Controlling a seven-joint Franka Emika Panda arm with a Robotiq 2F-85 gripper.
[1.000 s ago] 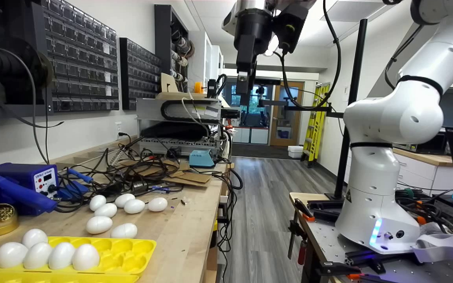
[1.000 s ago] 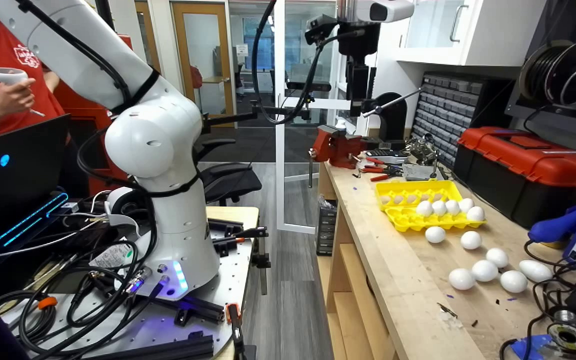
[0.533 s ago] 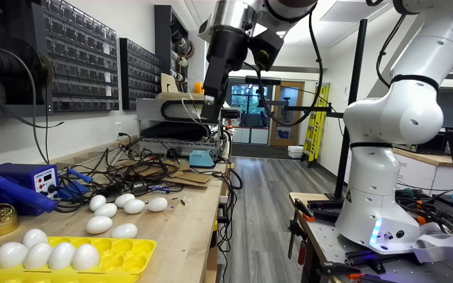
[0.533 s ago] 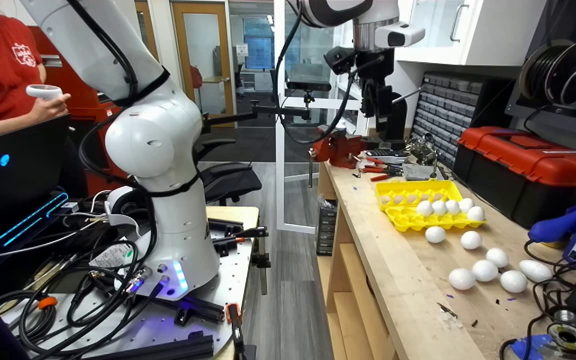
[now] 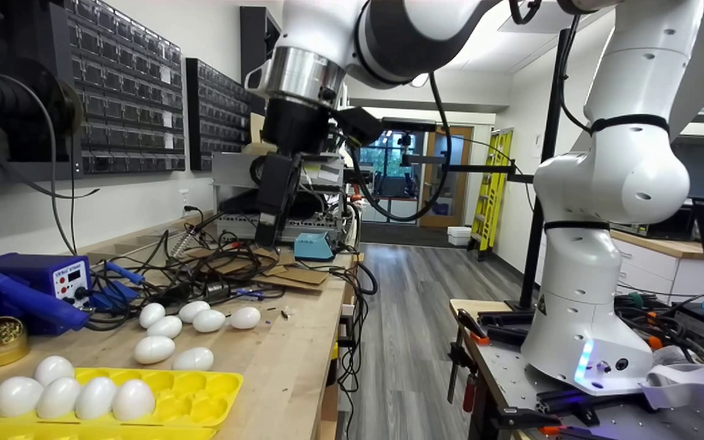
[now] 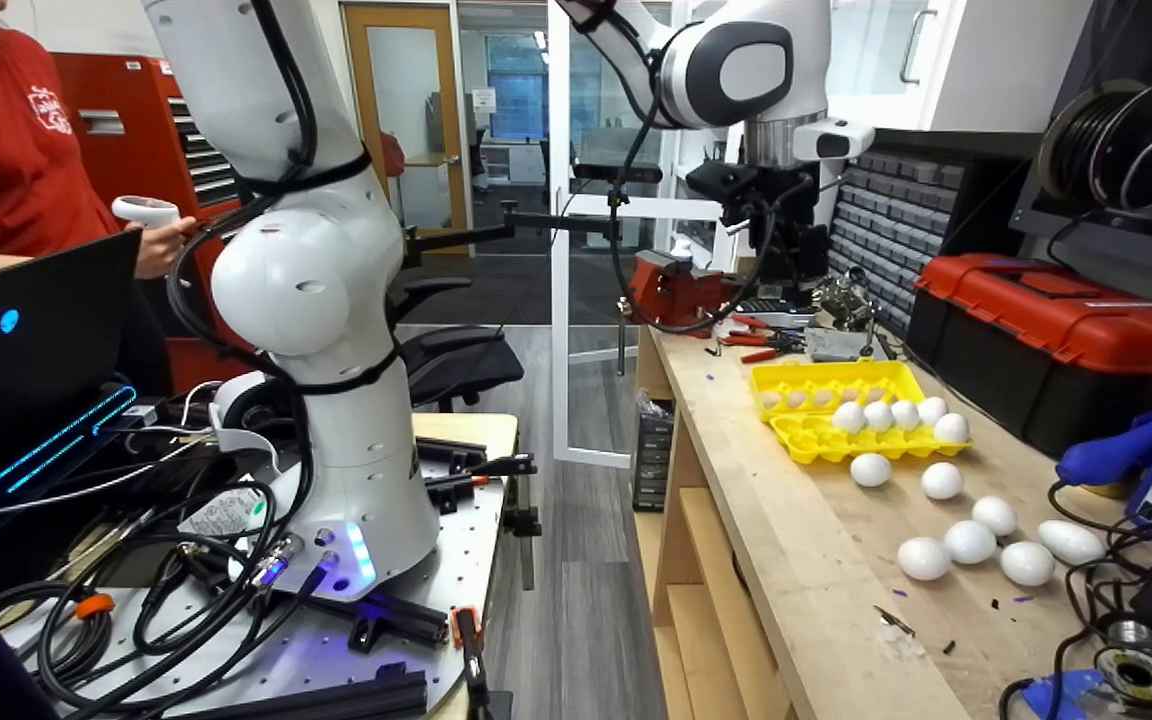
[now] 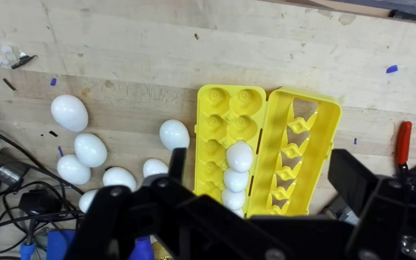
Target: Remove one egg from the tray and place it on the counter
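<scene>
Weak spot: the descent, off-centre as things stand

Hand (image 7: 260, 161) has fingers spread wide, gripping nothing, high above the counter (image 6: 806, 540). Yellow egg carton (image 7: 213, 122) lies unfolded on it: 5 white eggs (image 6: 878, 415) seated, 7 loose eggs (image 6: 942, 480) scattered alongside. Task egg isn't lifted; the sentence doesn't say which. My bet: end egg (image 7: 239, 156) of the 4-egg row, beside vacant cups (image 7: 243, 122).

What could bite:
- Centring. In the wrist view the gap straddles both carton halves, end egg left of its middle. Straight down would likely pinch carton and lid (image 7: 323, 126), not shell.
- Stray contact. Left finger (image 7: 178, 164) lines up with the edge of a loose egg (image 7: 174, 134); a low pass there sends it rolling.
- Neighbours. Row eggs look almost touching; grabbing too far along likely pops the next one out.
- Slip. Smooth oval; pinching above its widest part probably squirts it away.
- Drag. Carton looks light. If the egg binds in its cup, the lot may tip.
- Release. Let go too high, it rolls, maybe over the counter's aisle-side edge.
- Snag. Arm cable (image 5: 398, 219) hangs in a low loop; red vise (image 6: 676, 290) stands at the far end. Can't tell clearance.
</scene>
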